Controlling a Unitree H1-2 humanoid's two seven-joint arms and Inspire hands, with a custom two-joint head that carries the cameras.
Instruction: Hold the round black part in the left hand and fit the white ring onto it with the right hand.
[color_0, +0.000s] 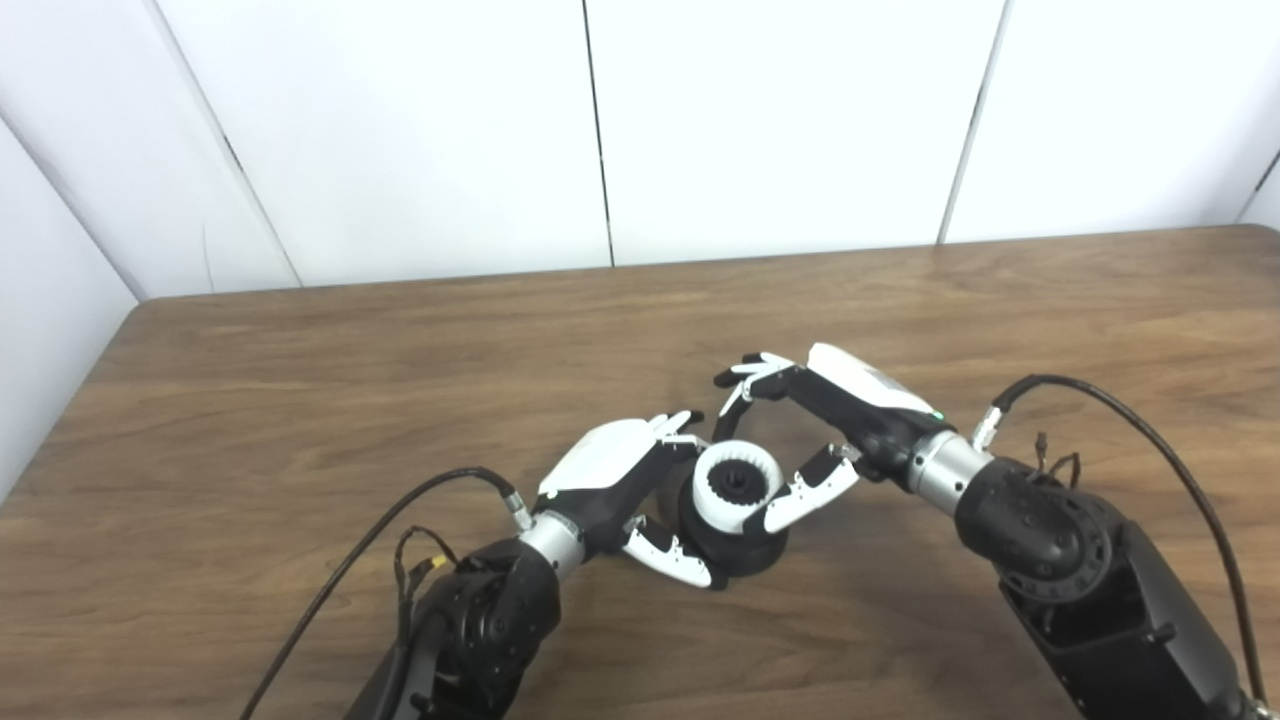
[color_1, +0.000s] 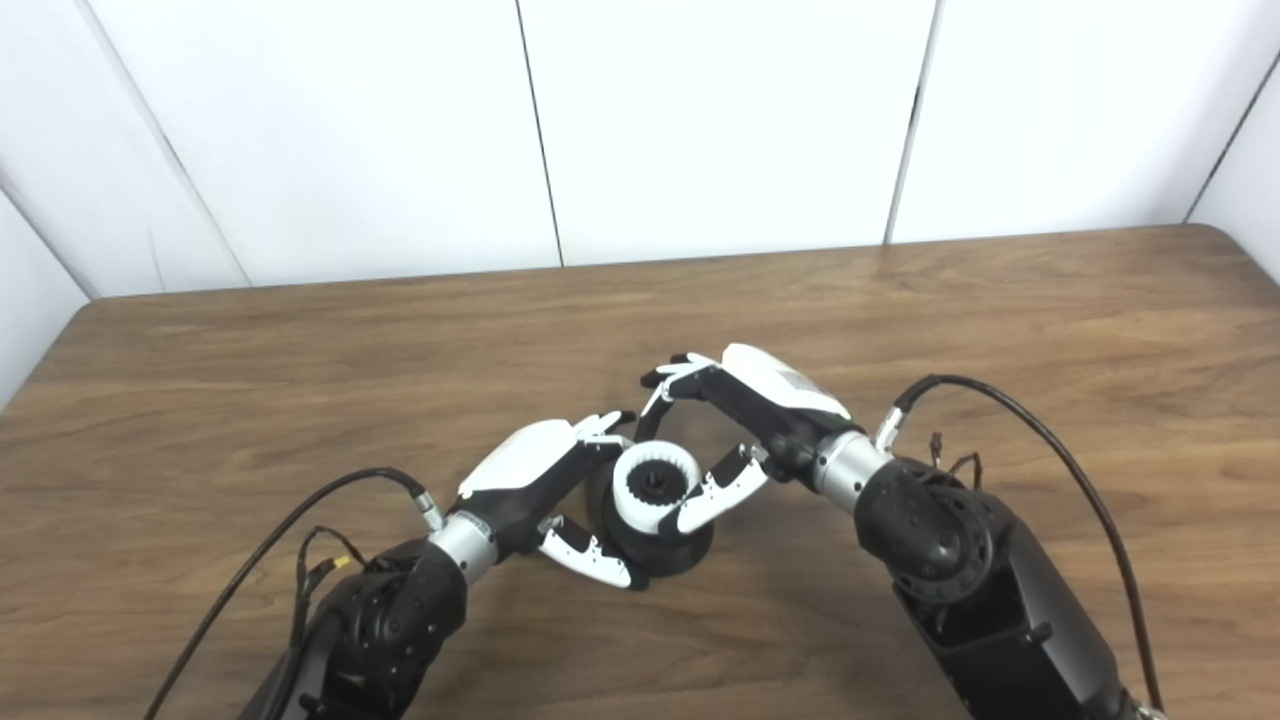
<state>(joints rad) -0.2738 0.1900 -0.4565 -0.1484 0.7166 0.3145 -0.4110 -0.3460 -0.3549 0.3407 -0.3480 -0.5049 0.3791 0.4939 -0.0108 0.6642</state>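
Both hands meet near the middle of the wooden table (color_0: 300, 380), w/ the round black part (color_0: 745, 550) as the hub of everything. Black part sits low, its base at or right on the table; can't tell if it's lifted. White ring (color_0: 738, 485) sits on top of the black part, toothed inner edge facing up, dark centre showing through the hole. Whether it's fully seated can't be told.

Left hand (color_0: 620, 485) is just left of the black part, wrapped round it: upper fingers curl against its far-left side, thumb (color_0: 672, 560) reaches under the near-left edge, so it's clamped on the part.

Right hand (color_0: 835, 420) is right of and behind the black part. Its thumb (color_0: 808, 492) touches the ring's right rim; its fingers (color_0: 752, 375) arch over the far side, tips bent down toward the ring, w/ the index fingertip reaching the rim. Looks like a loose hold on the ring; firm pinch or not, can't tell.

Cables (color_0: 1150, 430) loop off each wrist, well away from the part. White wall panels (color_0: 780, 120) stand beyond the table's far edge.
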